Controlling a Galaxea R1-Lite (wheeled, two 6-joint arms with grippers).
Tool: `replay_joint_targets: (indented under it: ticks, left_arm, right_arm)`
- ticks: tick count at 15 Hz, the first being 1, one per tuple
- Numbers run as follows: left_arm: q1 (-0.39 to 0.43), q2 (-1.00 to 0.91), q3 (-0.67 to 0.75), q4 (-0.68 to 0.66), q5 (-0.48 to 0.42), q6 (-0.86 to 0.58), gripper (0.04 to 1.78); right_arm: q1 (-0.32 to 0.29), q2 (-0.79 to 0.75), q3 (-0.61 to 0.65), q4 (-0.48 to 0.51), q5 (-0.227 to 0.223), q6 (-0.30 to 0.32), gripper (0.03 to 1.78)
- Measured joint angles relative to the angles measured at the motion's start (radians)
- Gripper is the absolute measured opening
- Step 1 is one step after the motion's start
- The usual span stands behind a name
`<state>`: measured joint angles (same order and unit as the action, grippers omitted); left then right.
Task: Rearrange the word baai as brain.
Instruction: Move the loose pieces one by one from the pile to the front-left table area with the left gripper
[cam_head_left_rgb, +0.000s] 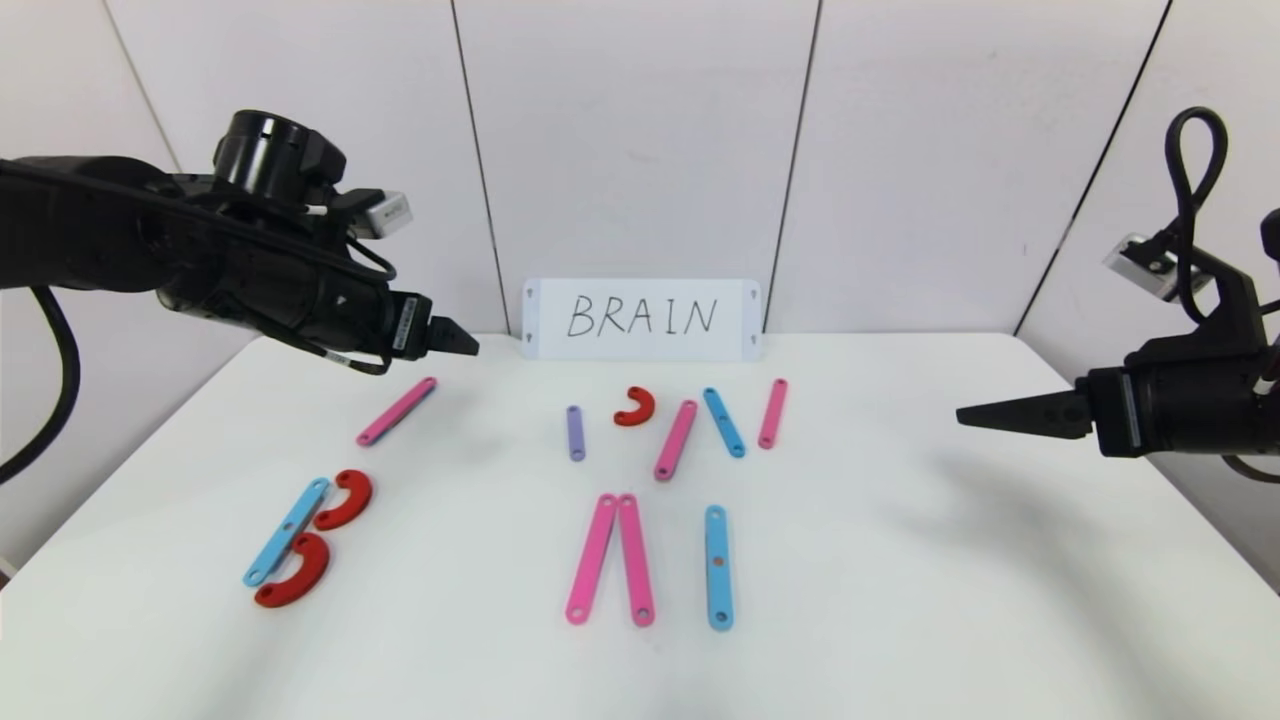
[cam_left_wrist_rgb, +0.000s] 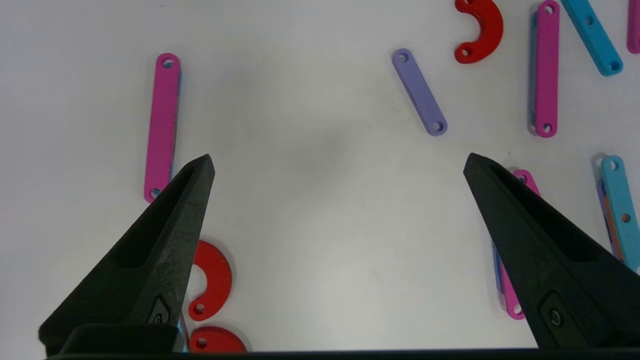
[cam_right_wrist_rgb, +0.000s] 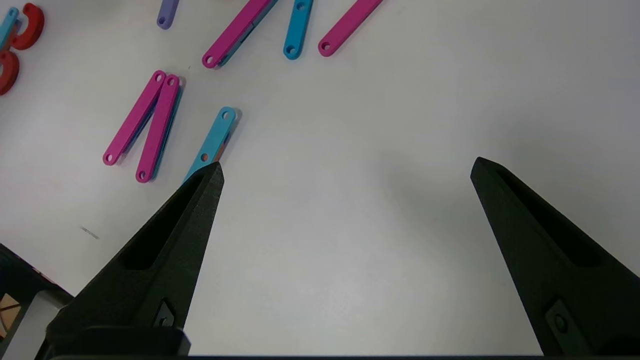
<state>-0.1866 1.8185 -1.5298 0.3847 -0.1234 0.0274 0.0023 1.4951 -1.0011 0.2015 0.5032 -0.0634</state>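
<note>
1. Letters, flat holed pieces, lie scattered on white table (cam_head_left_rgb: 900, 560); both claws released, empty, raised above it.
2. Left gripper (cam_left_wrist_rgb: 337, 160) spread wide near far-left table edge, over bare table beside a lone pink bar (cam_head_left_rgb: 397, 411).
3. Right gripper (cam_right_wrist_rgb: 345, 167) spread wide at right edge, well apart from pieces.
4. Front left: blue bar (cam_head_left_rgb: 286, 531) touching two red curves (cam_head_left_rgb: 345, 499), a B.
5. Middle: purple bar (cam_head_left_rgb: 575, 432), red curve (cam_head_left_rgb: 636, 406), pink and blue bars.
6. BRAIN card (cam_head_left_rgb: 641, 318) stands against back wall.
</note>
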Motion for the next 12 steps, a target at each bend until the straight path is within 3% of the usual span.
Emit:
replay_joint_targets:
  ticks: [12]
  left_arm:
    - [0.236, 0.296, -0.154, 0.001, 0.006, 0.044, 1.75]
  right_arm:
    - [0.010, 0.004, 0.008, 0.000, 0.001, 0.000, 1.73]
